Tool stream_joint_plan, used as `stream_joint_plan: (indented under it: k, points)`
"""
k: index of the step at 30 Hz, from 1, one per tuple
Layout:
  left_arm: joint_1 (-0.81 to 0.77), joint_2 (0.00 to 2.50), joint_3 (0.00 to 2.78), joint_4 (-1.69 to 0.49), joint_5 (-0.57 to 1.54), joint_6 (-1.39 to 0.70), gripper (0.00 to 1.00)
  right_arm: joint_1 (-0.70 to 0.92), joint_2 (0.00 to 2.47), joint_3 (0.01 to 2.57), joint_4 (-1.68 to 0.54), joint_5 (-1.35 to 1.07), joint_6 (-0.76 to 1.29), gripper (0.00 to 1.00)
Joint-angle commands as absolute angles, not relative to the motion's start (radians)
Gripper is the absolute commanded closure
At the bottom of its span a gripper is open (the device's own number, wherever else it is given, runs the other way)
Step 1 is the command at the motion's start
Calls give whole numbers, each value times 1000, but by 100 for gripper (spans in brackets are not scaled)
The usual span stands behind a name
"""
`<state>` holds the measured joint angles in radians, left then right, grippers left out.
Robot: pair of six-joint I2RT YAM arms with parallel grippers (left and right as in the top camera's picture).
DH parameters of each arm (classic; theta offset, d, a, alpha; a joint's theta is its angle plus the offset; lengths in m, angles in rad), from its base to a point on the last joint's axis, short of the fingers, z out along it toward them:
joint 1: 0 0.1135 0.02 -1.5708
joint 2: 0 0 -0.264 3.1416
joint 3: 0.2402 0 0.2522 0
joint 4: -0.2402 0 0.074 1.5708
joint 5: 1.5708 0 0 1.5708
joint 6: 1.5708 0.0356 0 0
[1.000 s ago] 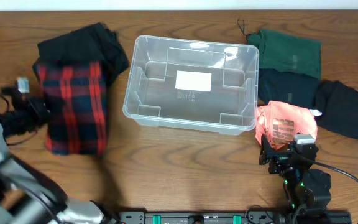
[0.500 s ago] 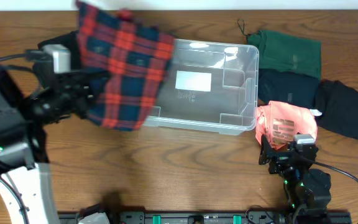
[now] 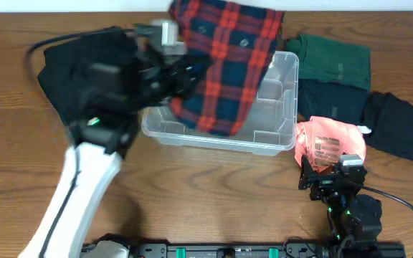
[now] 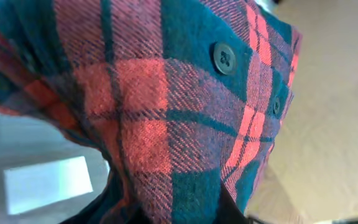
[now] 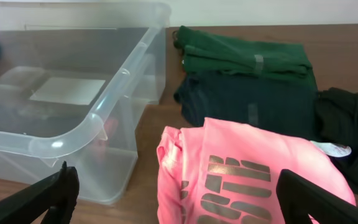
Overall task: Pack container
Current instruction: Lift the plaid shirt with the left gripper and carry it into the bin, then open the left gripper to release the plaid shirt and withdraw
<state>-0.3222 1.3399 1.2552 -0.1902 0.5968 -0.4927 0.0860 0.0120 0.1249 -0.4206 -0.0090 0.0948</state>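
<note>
Nearest, the right gripper [image 5: 176, 193] sits low over the wooden table [image 3: 192, 193] with its jaws wide apart and nothing between them. The pink printed shirt [image 5: 247, 180] lies just ahead, and the container [image 5: 73, 134] stands just beyond its left finger. Farther in, the left gripper [image 3: 183, 72] hangs over the container's left half, clamped on a red-and-navy plaid button shirt [image 3: 228, 64] that drapes across the opening. A folded green garment [image 3: 335, 61] lies farthest back, on the right.

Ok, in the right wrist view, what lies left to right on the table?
Clear plastic rectangular container → pink folded garment with silver print → black garment at the right edge.
</note>
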Motion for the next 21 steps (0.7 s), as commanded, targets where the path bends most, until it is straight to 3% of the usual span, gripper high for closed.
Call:
stream_joint_plan:
  k: [1,10,21]
  points:
    - [-368,1445,1272,-135,452,-698,94,80,6,122,-419,-15,100,1]
    - [-436,1732,1272,-71,528,-881,94,80,6,122,-419,-15,100,1]
    - [-504,1817,1265,-42,588,-894,94,80,6,122,-419,-15,100,1]
